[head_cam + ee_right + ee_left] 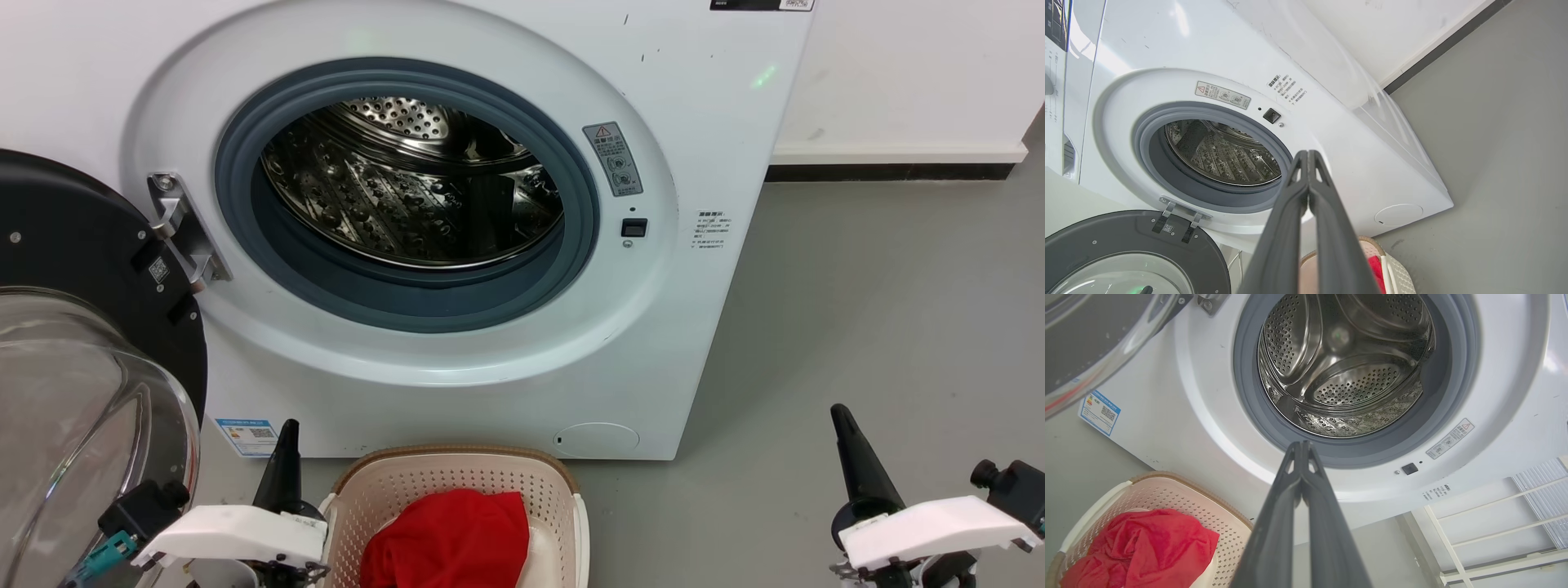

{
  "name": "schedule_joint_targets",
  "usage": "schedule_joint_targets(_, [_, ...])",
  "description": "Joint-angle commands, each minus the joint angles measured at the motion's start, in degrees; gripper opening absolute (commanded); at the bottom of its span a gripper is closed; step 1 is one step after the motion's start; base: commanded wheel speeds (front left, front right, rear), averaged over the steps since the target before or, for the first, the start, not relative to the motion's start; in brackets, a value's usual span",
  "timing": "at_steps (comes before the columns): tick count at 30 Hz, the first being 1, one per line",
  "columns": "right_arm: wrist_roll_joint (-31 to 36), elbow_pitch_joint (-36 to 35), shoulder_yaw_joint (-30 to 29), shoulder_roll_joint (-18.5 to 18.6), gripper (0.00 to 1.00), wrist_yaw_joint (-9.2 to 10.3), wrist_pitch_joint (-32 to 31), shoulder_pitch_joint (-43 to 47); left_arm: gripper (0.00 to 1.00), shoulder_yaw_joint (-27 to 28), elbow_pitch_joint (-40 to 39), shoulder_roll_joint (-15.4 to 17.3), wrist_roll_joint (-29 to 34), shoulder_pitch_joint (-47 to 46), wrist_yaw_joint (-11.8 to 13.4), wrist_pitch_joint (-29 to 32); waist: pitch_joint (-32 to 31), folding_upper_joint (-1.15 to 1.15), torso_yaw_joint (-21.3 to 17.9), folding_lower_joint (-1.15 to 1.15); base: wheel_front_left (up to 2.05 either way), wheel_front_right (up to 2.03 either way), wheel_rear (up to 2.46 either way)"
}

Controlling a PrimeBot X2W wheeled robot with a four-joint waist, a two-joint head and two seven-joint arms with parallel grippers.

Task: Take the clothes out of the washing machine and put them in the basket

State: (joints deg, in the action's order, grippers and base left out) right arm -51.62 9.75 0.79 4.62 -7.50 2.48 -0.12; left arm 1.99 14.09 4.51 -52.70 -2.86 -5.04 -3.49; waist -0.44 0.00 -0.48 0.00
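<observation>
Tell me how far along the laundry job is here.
Done: the clothes lie in the basket, and the drum of the washing machine looks empty. In hand: nothing; the left gripper and right gripper are shut and empty. Left: seemingly nothing, though the door stands open.

A plain laundry space. A white washing machine (653, 327) stands on grey floor (882, 327) by a bare white wall (914, 73) with dark skirting (890, 172)
</observation>
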Motion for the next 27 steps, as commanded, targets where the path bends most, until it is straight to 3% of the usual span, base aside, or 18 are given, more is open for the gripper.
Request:
schedule_joint_targets(1, [-2.48, -0.27, -0.27, 0.44, 0.0, 0.0, -0.26, -1.94, 0.0, 0.41, -0.72, -0.04, -2.15, -1.7, -0.31, 0.49, 0.02, 0.0, 0.01, 0.0, 0.0, 0.0, 0.0])
schedule_joint_targets(27, [-19.29, 1.53, -1.97, 0.47, 0.0, 0.01, -2.95, -3.73, 0.0, 2.18, -0.49, -0.67, -17.58, -2.6, -1.23, 4.48, 0.22, 0.0, 0.17, 0.0, 0.0, 0.0, 0.0])
